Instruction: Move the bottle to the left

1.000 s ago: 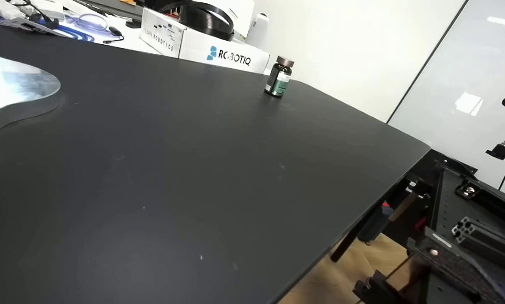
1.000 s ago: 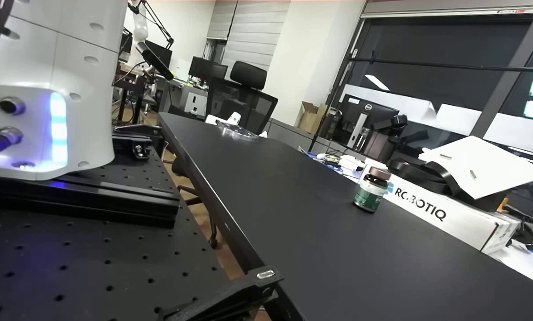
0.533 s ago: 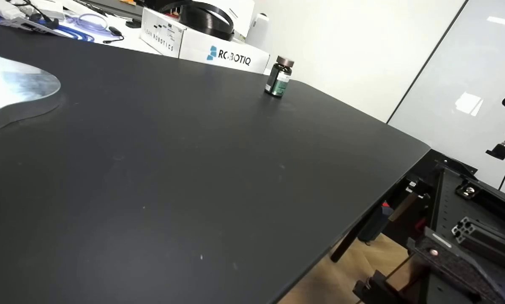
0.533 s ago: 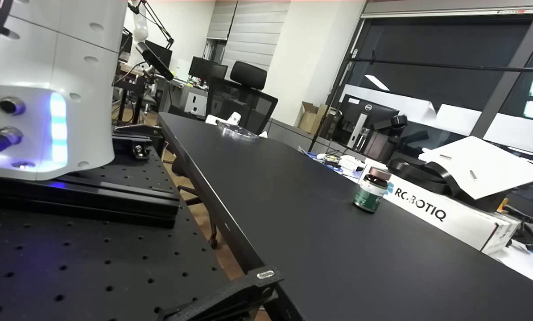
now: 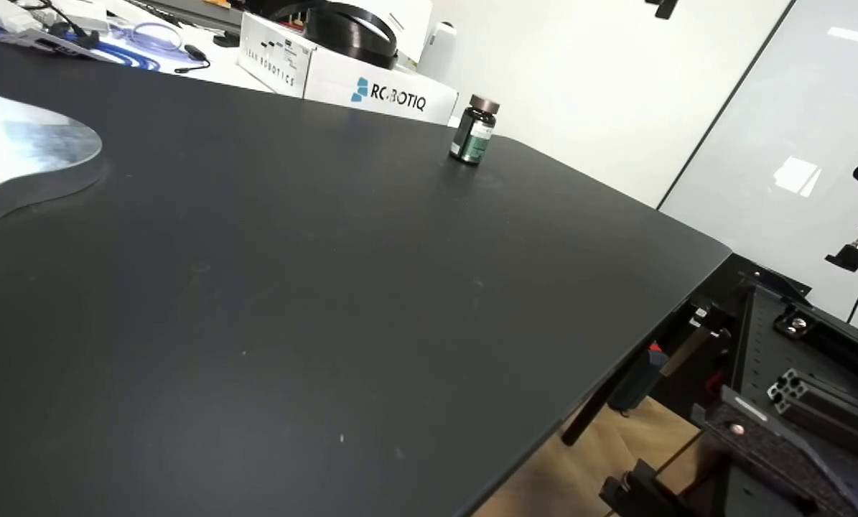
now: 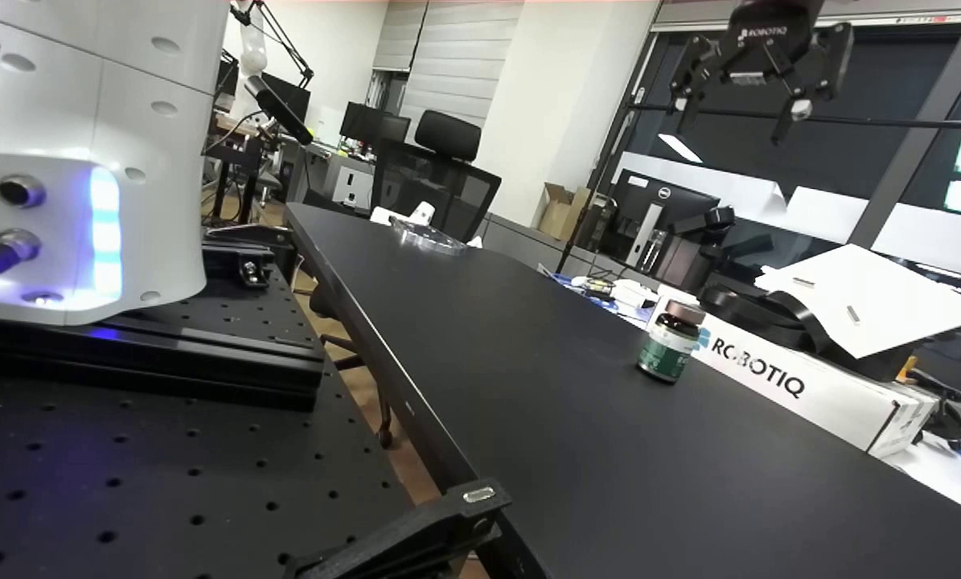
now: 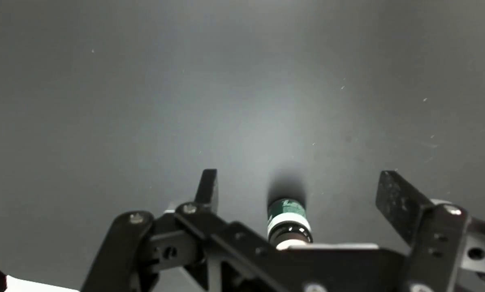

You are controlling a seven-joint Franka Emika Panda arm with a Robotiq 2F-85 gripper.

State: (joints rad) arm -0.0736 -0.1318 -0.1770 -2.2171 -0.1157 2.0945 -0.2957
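High above the bottle (image 7: 289, 217), my claw (image 7: 298, 173) hangs pointing down, its two fingers spread wide and holding nothing. The coming drop turns on how that gap sits over the bottle: in the wrist view the bottle shows between the fingers from side to side, roughly midway, yet lower than their tips, its cap partly hidden by the claw's frame. I judge I'll need to shift toward that frame side before going down, though I can't tell just how far above the bottle I am. The bottle stands upright on the black table (image 6: 609, 450), so its long axis points up toward me, and I'd expect the fingers to pass either side of it. It's small, dark and round-bodied, glassy at the shoulder, with a dull brown cap and a green label banded in white. Left I'd take as the arm's own left of the bottle; I see no mark for how far. Beyond the bottle, in both exterior views, is a white box (image 6: 834, 412), apart from it; well past the bottle is an office chair (image 6: 428, 183).
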